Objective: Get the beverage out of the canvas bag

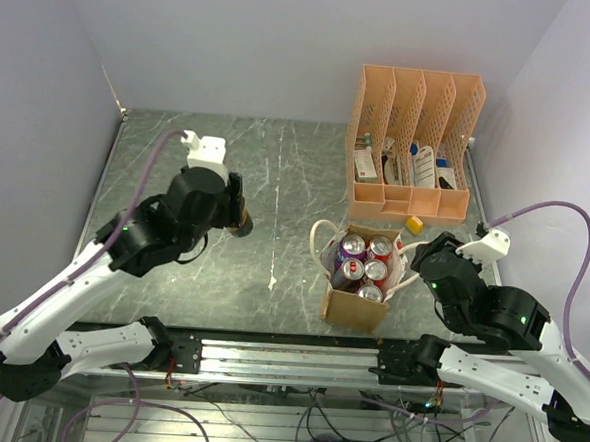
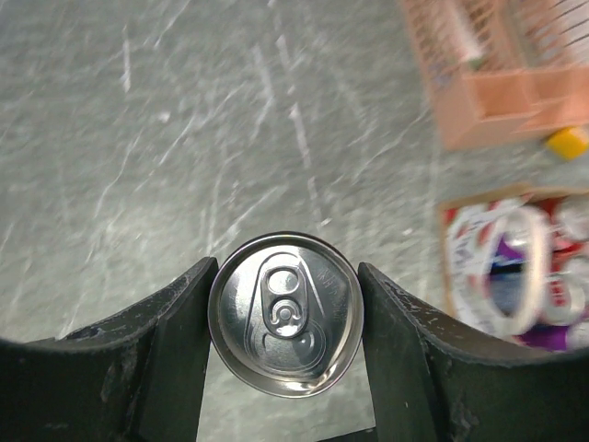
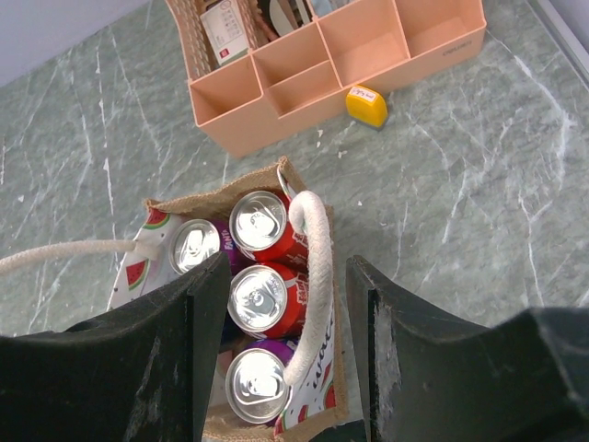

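Note:
The canvas bag (image 1: 354,303) stands at the front middle of the table, tan with white rope handles (image 3: 311,276), and holds several red and purple cans (image 1: 363,264). My left gripper (image 1: 237,217) is well left of the bag and is shut on a beverage can (image 2: 285,313), whose silver top shows between the fingers (image 2: 175,341) in the left wrist view. The can does not touch the table. My right gripper (image 3: 287,276) is open and empty over the bag's right side. The cans (image 3: 260,299) and one handle lie under it. The bag also shows blurred in the left wrist view (image 2: 502,267).
A peach perforated file organizer (image 1: 415,138) with small packages stands behind the bag at the back right, also in the right wrist view (image 3: 322,55). A small yellow object (image 1: 414,224) lies between the organizer and the bag. White walls enclose the grey marbled table (image 1: 297,181).

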Controlling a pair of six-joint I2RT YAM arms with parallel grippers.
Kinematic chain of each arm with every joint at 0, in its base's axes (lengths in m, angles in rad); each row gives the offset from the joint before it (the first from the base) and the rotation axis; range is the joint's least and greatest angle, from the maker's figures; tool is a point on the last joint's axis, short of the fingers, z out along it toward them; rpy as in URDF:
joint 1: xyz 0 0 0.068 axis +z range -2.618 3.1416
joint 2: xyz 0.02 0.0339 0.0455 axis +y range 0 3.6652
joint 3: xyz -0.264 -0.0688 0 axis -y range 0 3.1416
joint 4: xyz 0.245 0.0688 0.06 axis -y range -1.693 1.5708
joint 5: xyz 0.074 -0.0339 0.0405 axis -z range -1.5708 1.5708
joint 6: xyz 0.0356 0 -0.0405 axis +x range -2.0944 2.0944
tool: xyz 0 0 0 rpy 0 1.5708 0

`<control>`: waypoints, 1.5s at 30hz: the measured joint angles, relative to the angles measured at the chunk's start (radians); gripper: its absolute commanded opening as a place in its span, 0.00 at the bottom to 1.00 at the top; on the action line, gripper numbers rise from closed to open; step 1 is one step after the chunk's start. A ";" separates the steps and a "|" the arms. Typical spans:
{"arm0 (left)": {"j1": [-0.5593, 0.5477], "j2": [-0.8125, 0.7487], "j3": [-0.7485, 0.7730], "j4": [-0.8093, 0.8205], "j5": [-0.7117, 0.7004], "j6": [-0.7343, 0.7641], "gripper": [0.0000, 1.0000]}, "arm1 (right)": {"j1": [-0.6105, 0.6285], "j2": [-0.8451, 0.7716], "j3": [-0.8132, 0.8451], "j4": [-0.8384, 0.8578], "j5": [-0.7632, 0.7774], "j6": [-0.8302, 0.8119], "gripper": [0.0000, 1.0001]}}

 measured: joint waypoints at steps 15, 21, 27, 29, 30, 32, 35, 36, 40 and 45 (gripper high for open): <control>0.329 0.431 -0.064 0.210 -0.025 0.119 0.07 | 0.000 0.023 -0.027 0.019 -0.007 -0.023 0.54; 0.444 0.657 0.064 0.355 0.019 0.174 0.07 | 0.000 0.046 -0.027 0.019 -0.008 -0.025 0.54; 0.514 0.753 0.117 0.419 0.106 0.194 0.07 | 0.000 0.068 -0.027 0.016 -0.007 -0.019 0.54; 0.542 0.759 0.114 0.438 0.136 0.194 0.07 | 0.000 0.074 -0.027 0.013 -0.006 -0.016 0.54; 0.552 0.759 0.105 0.456 0.152 0.194 0.07 | 0.000 0.076 -0.027 0.012 -0.005 -0.015 0.54; 0.586 0.757 0.094 0.477 0.177 0.195 0.07 | 0.000 0.083 -0.027 0.010 -0.005 -0.014 0.54; 0.613 0.762 0.091 0.487 0.208 0.201 0.07 | 0.000 0.105 -0.027 0.007 -0.004 -0.013 0.54; 0.620 0.763 0.091 0.491 0.215 0.203 0.07 | 0.000 0.114 -0.027 0.003 -0.005 -0.013 0.54; 0.630 0.781 0.091 0.511 0.254 0.207 0.07 | 0.000 0.149 -0.027 -0.003 -0.005 -0.010 0.54; 0.634 0.820 0.091 0.520 0.277 0.220 0.07 | 0.000 0.165 -0.027 -0.003 -0.006 -0.011 0.55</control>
